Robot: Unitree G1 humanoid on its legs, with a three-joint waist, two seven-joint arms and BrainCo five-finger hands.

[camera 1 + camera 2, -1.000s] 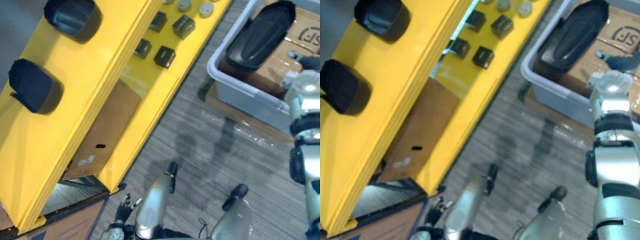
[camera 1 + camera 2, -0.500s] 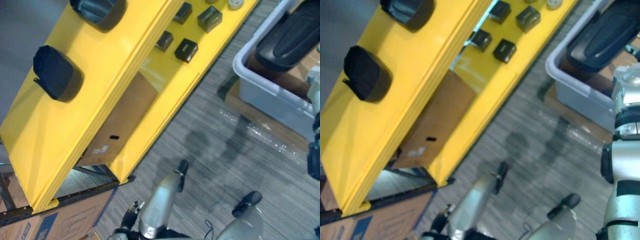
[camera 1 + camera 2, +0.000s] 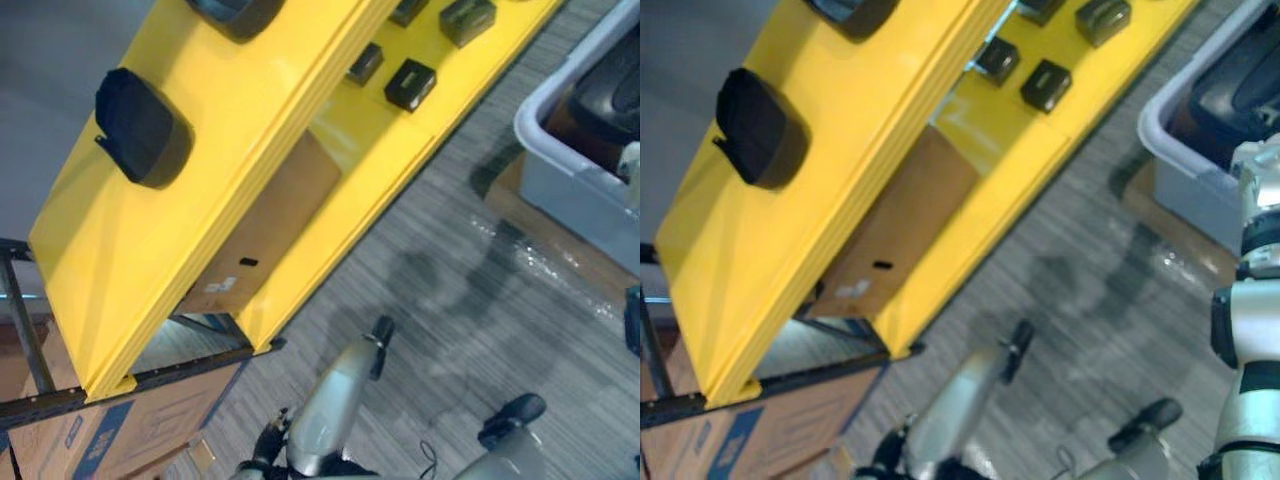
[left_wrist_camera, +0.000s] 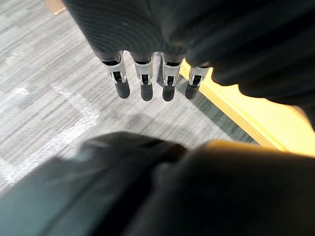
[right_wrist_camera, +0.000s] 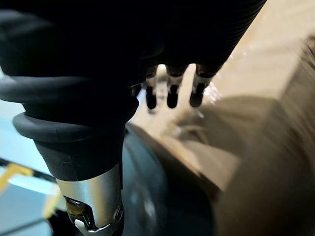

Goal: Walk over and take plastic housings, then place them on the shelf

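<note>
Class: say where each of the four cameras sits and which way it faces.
Left eye: on the head, facing down at the shelf, carpet and bin.
Right eye: beside it, sharing that scene; right arm at the edge.
Left wrist: along the open left robot hand, toward carpet and shelf edge.
Right wrist: along the open right robot hand, toward a housing and cardboard.

Head stereo pair steeply down, both on yellow shelf (image 3: 100,290) and grey floor (image 3: 450,300); wrist cameras close along own fingers (image 4: 142,86).

- On your left, the shelf (image 3: 90,290) carries a housing (image 3: 140,125) on top.
- A cardboard box (image 3: 270,235) sits beneath it.
- On your right, a bin (image 3: 570,195) holds a second housing (image 3: 615,95).
</note>
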